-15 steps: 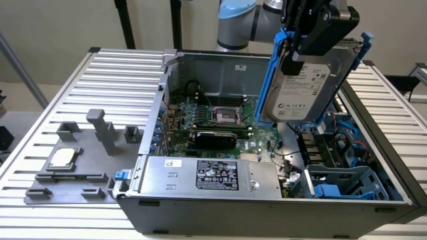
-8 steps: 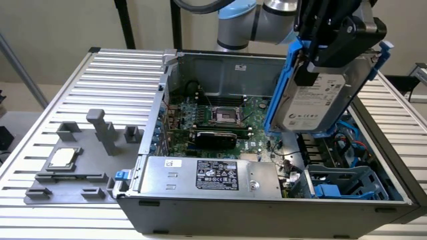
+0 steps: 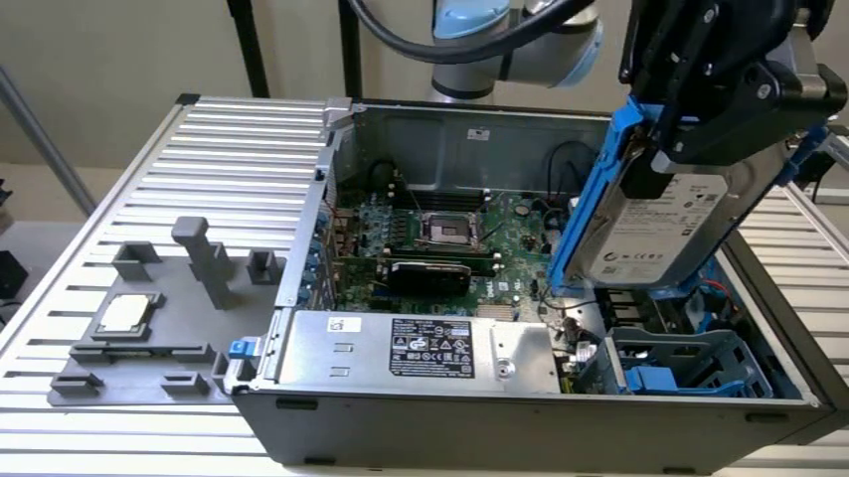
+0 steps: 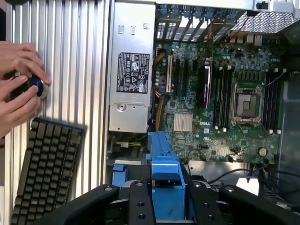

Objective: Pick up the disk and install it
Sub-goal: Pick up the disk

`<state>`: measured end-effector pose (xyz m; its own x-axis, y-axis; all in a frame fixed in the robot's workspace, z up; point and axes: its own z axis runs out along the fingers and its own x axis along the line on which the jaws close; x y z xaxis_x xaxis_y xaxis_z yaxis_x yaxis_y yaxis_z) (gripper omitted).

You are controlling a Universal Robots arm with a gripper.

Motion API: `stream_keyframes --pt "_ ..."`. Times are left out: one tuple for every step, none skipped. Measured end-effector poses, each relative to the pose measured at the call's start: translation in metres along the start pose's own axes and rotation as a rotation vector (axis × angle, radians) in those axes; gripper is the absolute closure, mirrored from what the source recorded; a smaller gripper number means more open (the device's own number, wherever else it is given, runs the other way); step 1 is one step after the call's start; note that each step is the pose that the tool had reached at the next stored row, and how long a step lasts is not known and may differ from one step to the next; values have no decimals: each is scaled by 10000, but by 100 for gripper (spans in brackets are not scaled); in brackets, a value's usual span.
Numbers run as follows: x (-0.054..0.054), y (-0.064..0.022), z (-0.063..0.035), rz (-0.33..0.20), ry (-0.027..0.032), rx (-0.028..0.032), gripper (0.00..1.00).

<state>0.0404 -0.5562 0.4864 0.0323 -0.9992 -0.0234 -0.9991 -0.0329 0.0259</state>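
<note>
While held tilted above the open computer case [image 3: 531, 432], the disk [image 3: 659, 234] is gripped by its flat faces between the closed fingers of the gripper [image 3: 697, 139]. It is suspended over the blue drive cage [image 3: 683, 360], beside the motherboard [image 3: 518, 224]. A person's hands [image 4: 18, 108] are seen near a black keyboard [image 4: 44, 173].

Now counting | 1 disk [image 3: 663, 234] | 1 claw [image 3: 683, 159] | 1 computer case [image 3: 464, 139] | 1 motherboard [image 3: 511, 224] | 1 power supply box [image 3: 398, 348] | 1 processor chip [image 3: 123, 314] | 1 grey fixture [image 3: 146, 348] | 1 keyboard [image 4: 44, 173] | 2 hands [image 4: 21, 58] showing beside the keyboard
</note>
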Motion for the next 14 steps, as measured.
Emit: stream_keyframes --pt "31 -20 -1 -1 0 0 67" --pt "63 -40 -2 0 0 0 67" --pt "94 -60 -2 0 -1 0 67" --pt "127 -84 -4 0 0 0 67" --pt "158 -107 -5 0 0 0 67" --pt "189 -131 -6 0 0 0 67" --pt "219 -157 -7 0 0 0 67" --pt "247 -186 -9 0 0 0 67" --pt "273 -220 -10 0 0 0 67" --pt "293 -266 -11 0 0 0 67" --pt "306 -310 -12 0 0 0 67" --pt "314 -356 -12 0 -1 0 67" --pt "318 -401 -13 0 1 0 67" --pt "322 -446 -13 0 1 0 67"
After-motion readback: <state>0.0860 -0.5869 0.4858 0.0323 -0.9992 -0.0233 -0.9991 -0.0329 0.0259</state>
